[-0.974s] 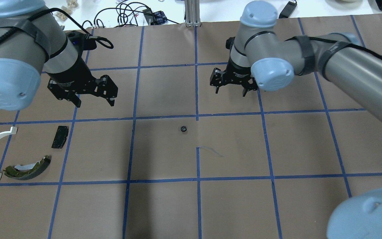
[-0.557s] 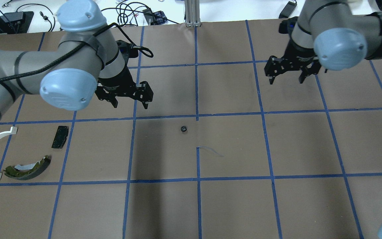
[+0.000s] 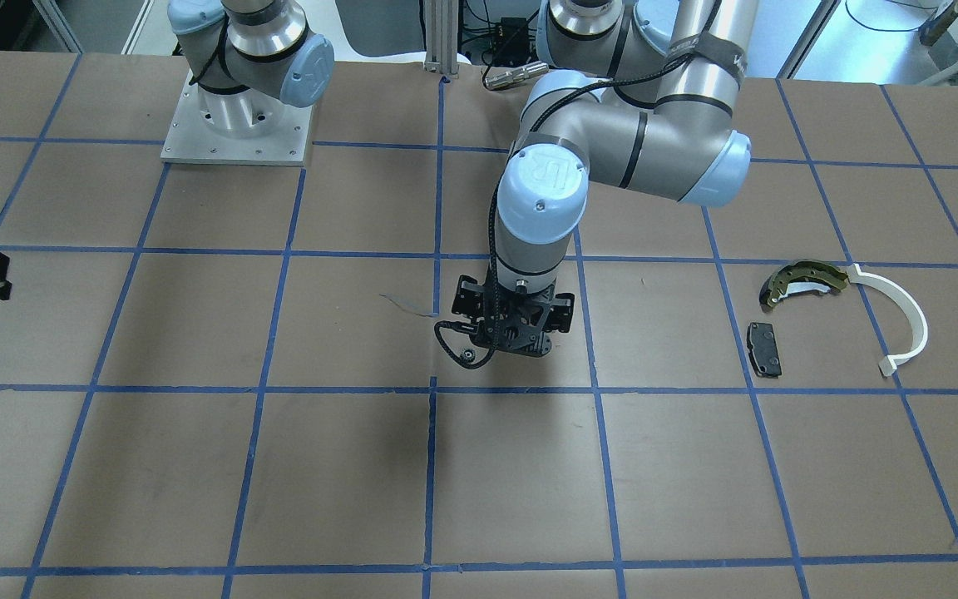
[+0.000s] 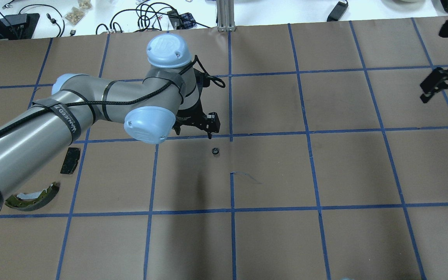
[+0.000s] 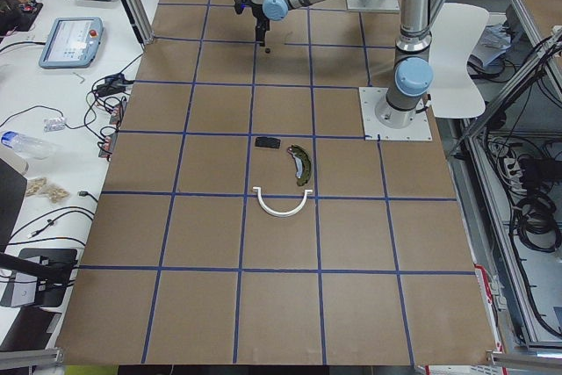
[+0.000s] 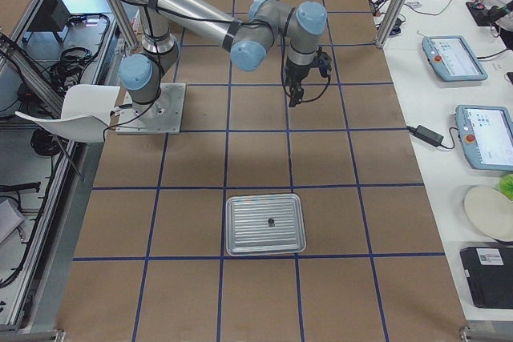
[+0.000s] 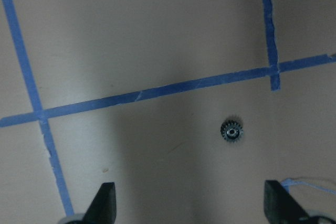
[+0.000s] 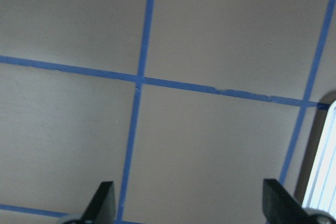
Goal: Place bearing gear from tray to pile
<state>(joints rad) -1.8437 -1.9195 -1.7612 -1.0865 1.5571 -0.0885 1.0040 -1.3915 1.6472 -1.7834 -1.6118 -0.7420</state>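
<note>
Left gripper spread wide and empty, I had swung across to hover just beside the small black toothed bearing gear lying on the brown paper table; my right gripper, also wide, had withdrawn, leaving the pickup to my left.

Overhead, front views opposed, sharing bearing gear; wrist views close.

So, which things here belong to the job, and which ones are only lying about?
Job: bearing gear, tray, open left gripper, pile of brake shoe, white arc, black pad.
Lying about: cables, tablets, white chair.
</note>
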